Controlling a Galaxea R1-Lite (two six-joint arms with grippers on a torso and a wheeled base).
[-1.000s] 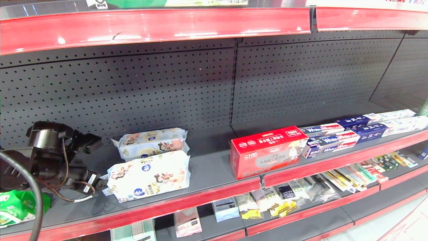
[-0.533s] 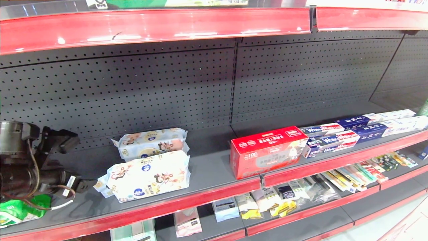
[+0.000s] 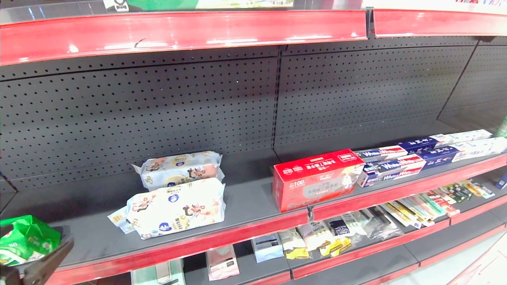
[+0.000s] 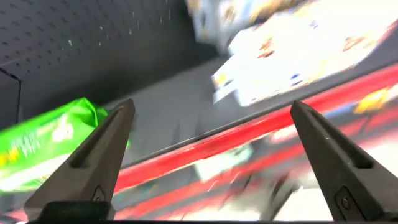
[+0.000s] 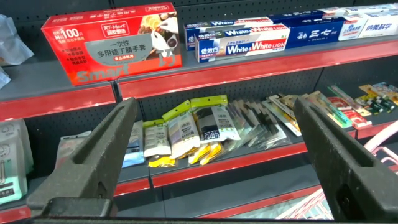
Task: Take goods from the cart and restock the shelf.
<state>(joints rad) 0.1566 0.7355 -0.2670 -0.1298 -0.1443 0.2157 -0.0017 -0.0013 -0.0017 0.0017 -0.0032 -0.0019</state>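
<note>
Grey shelf (image 3: 247,194), red lip, pegboard behind. Front wipes pack (image 3: 176,208) flat near lip, at 9 o'clock from red box (image 3: 317,180); second wipes pack (image 3: 178,169) just behind, at 12. Green pack (image 3: 25,239) at 9 o'clock from wipes. Left gripper (image 4: 211,109) spread wide, empty, facing shelf edge. Right gripper (image 5: 214,106) likewise spread wide, empty.

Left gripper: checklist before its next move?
1. Jaws of left gripper open, nothing between them: ok.
2. Jaws of right gripper open, nothing between them: ok.
3. front wipes pack lying flat on the shelf, apart from the left gripper: ok.
4. Bare shelf between the front wipes pack and the red box: ok.
5. green pack clear of the left gripper: cannot tell.
</note>
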